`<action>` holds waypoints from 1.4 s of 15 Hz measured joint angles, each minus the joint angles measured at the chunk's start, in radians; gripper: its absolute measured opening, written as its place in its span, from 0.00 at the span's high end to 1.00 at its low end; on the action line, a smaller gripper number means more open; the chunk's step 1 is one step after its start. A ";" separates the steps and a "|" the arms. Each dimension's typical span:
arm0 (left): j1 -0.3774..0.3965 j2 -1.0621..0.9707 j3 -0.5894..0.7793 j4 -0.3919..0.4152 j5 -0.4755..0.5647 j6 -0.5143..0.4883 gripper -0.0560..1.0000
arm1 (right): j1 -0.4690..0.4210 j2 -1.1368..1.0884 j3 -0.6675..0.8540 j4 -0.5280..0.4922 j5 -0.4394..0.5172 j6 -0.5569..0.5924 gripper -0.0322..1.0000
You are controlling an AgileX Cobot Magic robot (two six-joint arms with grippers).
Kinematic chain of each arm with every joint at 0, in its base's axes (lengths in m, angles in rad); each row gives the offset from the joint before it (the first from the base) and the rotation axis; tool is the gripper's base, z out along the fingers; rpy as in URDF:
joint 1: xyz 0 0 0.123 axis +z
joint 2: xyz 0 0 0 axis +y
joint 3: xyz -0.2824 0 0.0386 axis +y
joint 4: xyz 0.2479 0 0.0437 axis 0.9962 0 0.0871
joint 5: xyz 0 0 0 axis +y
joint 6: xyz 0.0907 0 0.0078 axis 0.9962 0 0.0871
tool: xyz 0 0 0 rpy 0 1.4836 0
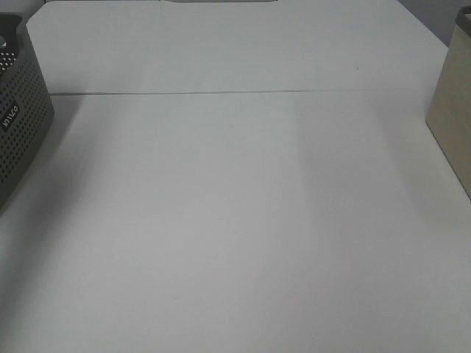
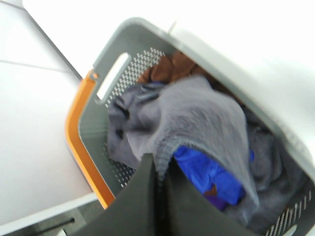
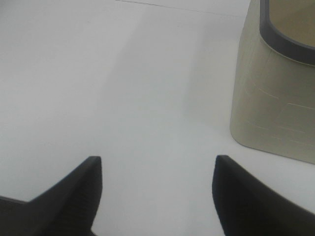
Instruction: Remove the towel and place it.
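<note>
In the left wrist view, a grey fuzzy towel (image 2: 206, 118) lies heaped in a grey perforated basket (image 2: 129, 37) with an orange rim. A fold of it rises in a ridge to my left gripper (image 2: 158, 164), whose dark fingers are shut together on that fold. My right gripper (image 3: 157, 196) hovers open over bare white table (image 3: 123, 98), with nothing between its fingers. Neither gripper shows in the exterior high view.
The basket also holds a blue cloth (image 2: 206, 174), a brown cloth (image 2: 170, 69) and a darker grey cloth (image 2: 120, 123). The same basket (image 1: 18, 118) stands at the table's left edge. A beige bin (image 1: 452, 125) (image 3: 275, 98) stands at the right edge.
</note>
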 joint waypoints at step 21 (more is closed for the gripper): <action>-0.690 -0.016 -0.030 -0.076 -0.300 -0.236 0.95 | 0.000 0.848 -0.023 0.919 -0.534 -0.865 0.35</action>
